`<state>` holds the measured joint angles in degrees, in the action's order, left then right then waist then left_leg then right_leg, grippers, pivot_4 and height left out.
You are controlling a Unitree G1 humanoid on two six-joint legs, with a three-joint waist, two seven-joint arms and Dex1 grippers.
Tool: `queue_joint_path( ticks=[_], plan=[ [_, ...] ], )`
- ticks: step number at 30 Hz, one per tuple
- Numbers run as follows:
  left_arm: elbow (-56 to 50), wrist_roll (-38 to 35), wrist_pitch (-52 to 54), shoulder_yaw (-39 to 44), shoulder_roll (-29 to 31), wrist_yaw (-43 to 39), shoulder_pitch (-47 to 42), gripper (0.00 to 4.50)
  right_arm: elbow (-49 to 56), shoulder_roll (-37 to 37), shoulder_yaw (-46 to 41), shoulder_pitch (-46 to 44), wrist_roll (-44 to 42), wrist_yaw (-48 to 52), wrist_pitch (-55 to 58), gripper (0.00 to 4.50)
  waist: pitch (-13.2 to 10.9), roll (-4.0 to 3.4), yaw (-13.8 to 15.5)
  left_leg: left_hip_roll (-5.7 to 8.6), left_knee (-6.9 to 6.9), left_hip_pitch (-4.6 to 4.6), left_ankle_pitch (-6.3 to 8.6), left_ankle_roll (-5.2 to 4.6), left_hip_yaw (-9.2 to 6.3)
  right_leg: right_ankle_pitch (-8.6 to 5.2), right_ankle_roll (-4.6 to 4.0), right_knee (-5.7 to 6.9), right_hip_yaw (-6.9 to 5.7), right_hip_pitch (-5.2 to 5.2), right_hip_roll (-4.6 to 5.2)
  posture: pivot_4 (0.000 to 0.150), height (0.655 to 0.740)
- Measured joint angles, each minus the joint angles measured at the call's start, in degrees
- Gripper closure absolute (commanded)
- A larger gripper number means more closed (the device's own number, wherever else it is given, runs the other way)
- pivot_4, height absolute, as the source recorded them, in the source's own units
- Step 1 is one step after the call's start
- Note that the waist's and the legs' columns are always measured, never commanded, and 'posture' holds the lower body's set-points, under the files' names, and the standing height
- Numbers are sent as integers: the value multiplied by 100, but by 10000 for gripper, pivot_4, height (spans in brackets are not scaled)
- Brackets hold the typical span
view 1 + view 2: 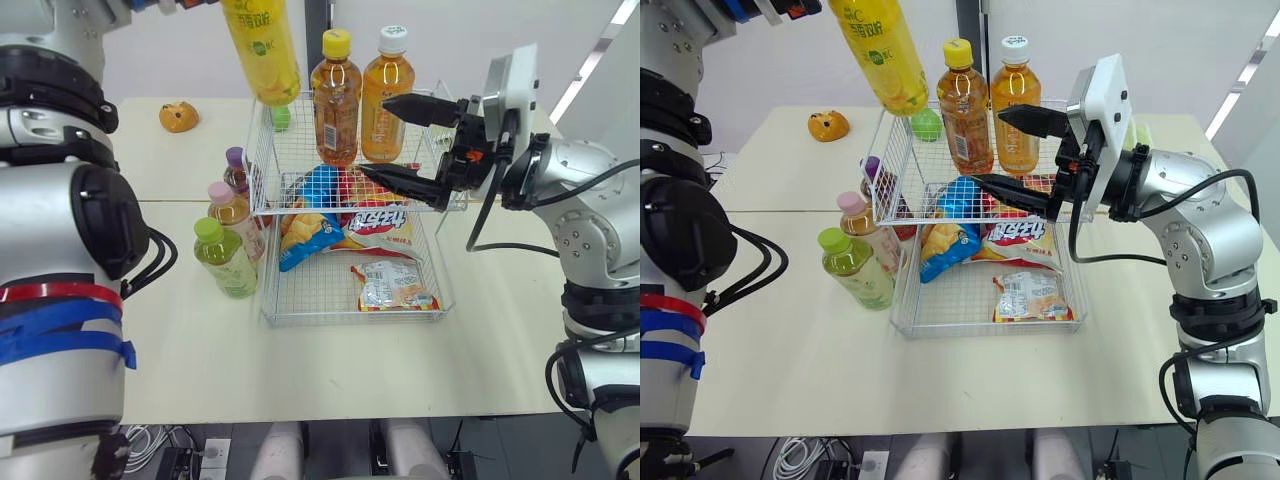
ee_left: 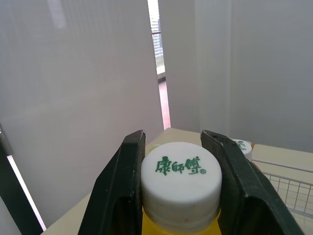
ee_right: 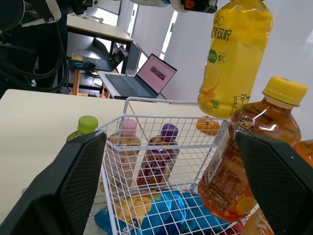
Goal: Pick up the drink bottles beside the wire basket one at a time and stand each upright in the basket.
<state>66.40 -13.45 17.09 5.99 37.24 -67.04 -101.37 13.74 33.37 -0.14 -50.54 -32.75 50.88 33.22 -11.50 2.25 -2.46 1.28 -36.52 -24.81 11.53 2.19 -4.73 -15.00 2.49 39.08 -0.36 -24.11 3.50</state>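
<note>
On the far left of the pale tabletop [image 1: 200, 370] sits a small orange toy [image 1: 179, 116], well apart from everything else. Next to the right, three drink bottles stand upright in a row just beside the left wall of the wire basket [image 1: 310, 296]: a green-capped bottle [image 1: 224, 258] of pale green drink nearest, a pink-capped bottle [image 1: 232, 212] behind it, and a purple-capped bottle [image 1: 237, 170] farthest. Above them the left hand [image 2: 174, 139] pinches the lemon bottle [image 1: 262, 45] by its top, one black finger pressed to each side of the white cap with its green characters. This bottle is clear plastic full of bright yellow drink, with a yellow label printed in green. It hangs tilted in the air, its base slanting to the right and down over the far left corner of the basket, above the rim. The basket is white wire with a raised shelf at its far end, where a yellow-capped tea bottle [image 1: 336, 100] and a white-capped tea bottle [image 1: 386, 95] stand upright side by side, both amber. The lower part holds snack bags [image 1: 380, 225]. On the right, the right hand [image 1: 375, 137] hovers over the right side of the basket near the tea bottles, its two fingers spread wide and gripping nothing.
</note>
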Motion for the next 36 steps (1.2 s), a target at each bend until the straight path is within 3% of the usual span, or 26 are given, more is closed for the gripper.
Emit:
queue_joint_path(
  ticks=[21,36],
  plan=[
    [-57,188,-521,-25,-488,108,1003,31062,112,66,0,17,0,-95,88,0,0,0,9,1,-26,-5,0,0,-2,1,0,9,0,3,0,1500,7400],
    [-137,215,-654,-1,-612,74,1074,31062,113,68,-1,18,0,-98,95,0,0,0,10,2,-31,-5,0,0,-2,1,0,14,1,4,0,1500,7400]
  ],
)
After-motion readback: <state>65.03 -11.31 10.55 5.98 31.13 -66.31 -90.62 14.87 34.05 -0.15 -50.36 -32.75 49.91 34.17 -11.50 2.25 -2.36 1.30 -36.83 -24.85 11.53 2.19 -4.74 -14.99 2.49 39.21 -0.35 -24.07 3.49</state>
